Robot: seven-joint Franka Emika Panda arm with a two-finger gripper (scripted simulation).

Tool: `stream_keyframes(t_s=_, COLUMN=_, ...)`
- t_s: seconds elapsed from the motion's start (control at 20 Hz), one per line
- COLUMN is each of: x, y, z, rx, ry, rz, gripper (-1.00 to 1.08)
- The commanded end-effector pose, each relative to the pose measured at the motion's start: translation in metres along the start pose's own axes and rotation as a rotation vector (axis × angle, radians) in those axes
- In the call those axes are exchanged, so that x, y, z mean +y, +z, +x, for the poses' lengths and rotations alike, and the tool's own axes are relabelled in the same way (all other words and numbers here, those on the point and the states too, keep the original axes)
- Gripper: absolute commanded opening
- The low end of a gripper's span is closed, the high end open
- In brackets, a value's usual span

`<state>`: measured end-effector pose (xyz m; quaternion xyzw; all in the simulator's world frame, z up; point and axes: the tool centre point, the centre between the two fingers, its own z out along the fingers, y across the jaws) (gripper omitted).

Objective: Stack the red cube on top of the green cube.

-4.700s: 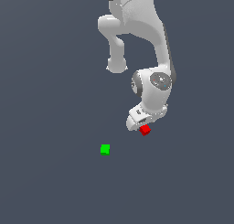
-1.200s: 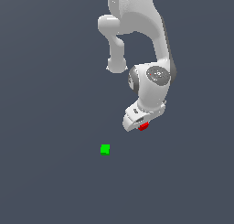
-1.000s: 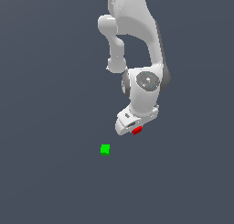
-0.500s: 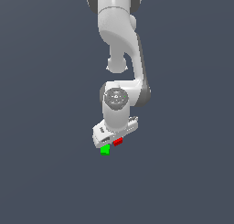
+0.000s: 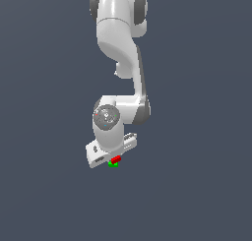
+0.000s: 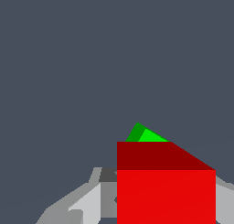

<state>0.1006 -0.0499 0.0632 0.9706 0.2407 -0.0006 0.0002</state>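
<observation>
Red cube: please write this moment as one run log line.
phase: carry | gripper: shut on red cube | green cube: just beneath, mostly hidden | release: not yet

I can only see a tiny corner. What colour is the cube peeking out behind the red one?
Bright green. The green cube shows best in the wrist view.

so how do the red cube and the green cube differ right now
The red cube is held between the gripper's fingers; the green cube is free. The red cube hides most of the green cube in the wrist view, leaving only a corner showing. Colour differs. Both are plain cubes.
</observation>
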Motion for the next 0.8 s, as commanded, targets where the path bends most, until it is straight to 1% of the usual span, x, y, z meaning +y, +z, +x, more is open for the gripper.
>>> stream_keyframes(t_s=0.0, x=0.0059, y=0.0008, z=0.0012, rx=0.001, ry=-0.001, rz=0.0, gripper=-1.0)
stream_keyframes(t_s=0.25, x=0.0095, y=0.0015, z=0.0019, rx=0.001, ry=-0.001, rz=0.0, gripper=-1.0)
stream_keyframes(t_s=0.3, x=0.0095, y=0.0015, z=0.0019, rx=0.001, ry=-0.001, rz=0.0, gripper=1.0)
stream_keyframes(t_s=0.75, x=0.0095, y=0.0015, z=0.0019, rx=0.001, ry=-0.001, rz=0.0, gripper=1.0)
